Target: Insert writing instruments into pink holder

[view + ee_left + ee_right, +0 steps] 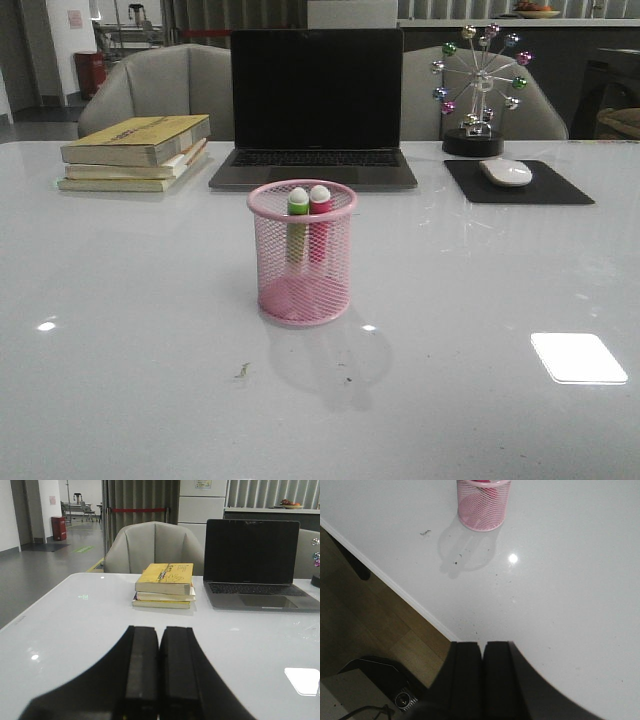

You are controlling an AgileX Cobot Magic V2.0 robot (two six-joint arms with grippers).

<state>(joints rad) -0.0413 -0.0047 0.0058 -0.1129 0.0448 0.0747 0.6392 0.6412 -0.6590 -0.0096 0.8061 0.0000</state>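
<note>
My white glossy table carries the pink holder near its middle. Behind it I see a stack of books, an open laptop, a ferris-wheel ornament, and a mouse pad bearing a white mouse.

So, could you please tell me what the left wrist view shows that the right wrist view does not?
Only the left wrist view shows the stack of books, the laptop and a grey chair. Only the right wrist view shows the pink holder and the wooden floor past the table edge. Both show the white table and a shut, empty gripper: left gripper, right gripper.
</note>
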